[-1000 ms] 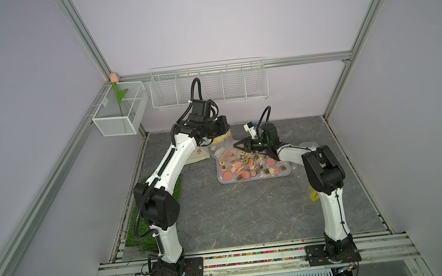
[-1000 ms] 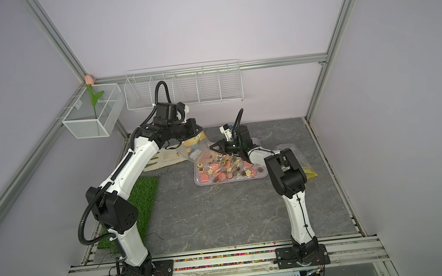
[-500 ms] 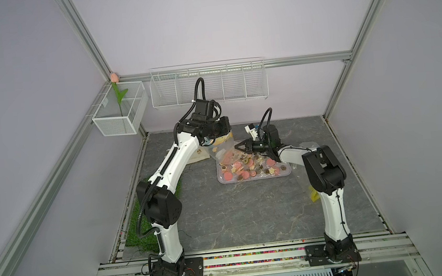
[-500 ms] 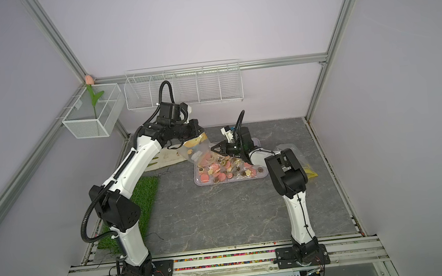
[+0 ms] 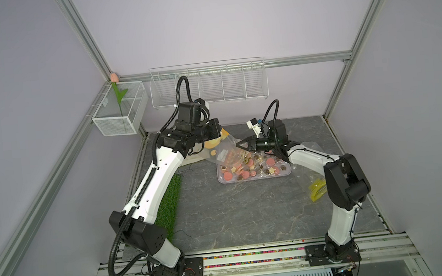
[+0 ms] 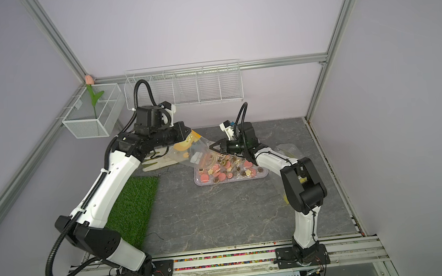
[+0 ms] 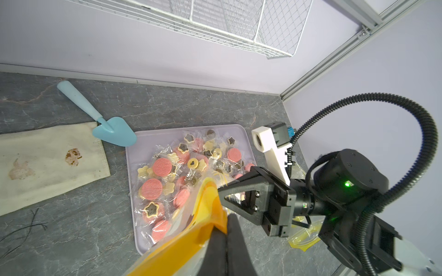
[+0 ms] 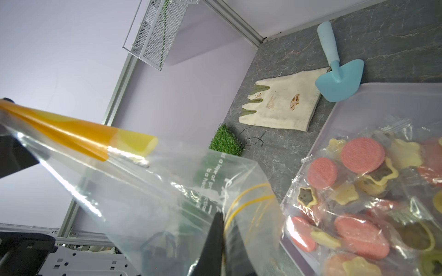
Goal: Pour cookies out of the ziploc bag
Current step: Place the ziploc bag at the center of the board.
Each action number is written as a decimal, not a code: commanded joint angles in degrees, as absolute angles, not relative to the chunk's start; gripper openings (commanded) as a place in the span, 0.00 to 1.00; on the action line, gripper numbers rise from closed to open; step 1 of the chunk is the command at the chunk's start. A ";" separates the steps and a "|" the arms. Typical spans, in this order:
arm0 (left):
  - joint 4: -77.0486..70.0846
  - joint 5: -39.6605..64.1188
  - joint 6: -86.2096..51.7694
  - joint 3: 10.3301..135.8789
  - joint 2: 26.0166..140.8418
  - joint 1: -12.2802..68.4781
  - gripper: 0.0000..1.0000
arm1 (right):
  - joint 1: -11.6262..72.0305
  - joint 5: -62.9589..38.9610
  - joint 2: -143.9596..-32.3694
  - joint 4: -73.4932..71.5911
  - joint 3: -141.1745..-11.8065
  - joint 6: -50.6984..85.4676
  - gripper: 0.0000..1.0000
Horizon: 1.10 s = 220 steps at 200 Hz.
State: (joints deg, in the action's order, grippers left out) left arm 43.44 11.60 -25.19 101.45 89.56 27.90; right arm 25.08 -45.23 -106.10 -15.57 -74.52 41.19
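Glove (image 6: 159, 163) largely covered by left arm (image 6: 123, 163) in both top views. Tray (image 8: 387, 95) and cookies (image 8: 362, 155) cut off at frame edge in right wrist view. Print on ziploc bag (image 8: 143, 191) blurred, not legible in full. Yellow item (image 5: 318, 190) part-hidden behind right arm (image 5: 340, 177); possibly another bag.
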 commanded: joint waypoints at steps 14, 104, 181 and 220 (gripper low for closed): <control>39.54 11.20 -26.43 92.46 81.34 27.95 0.00 | 26.56 -41.45 -97.68 -3.14 -70.20 35.22 0.07; 31.67 14.43 -34.33 64.17 60.95 28.39 0.00 | 31.14 -35.77 -82.20 11.71 -56.75 31.20 0.07; 36.84 9.27 -30.55 56.98 56.18 28.39 0.58 | 30.54 -34.00 -80.96 16.51 -46.67 28.92 0.07; 39.26 3.46 -28.69 57.90 56.16 28.30 0.99 | 29.85 -29.39 -81.29 17.55 -44.85 27.07 0.19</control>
State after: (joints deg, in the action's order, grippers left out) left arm 36.88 8.67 -30.85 57.30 56.77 28.51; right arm 30.48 -33.45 -80.90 15.75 -45.36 29.87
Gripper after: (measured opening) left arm 0.986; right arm 0.136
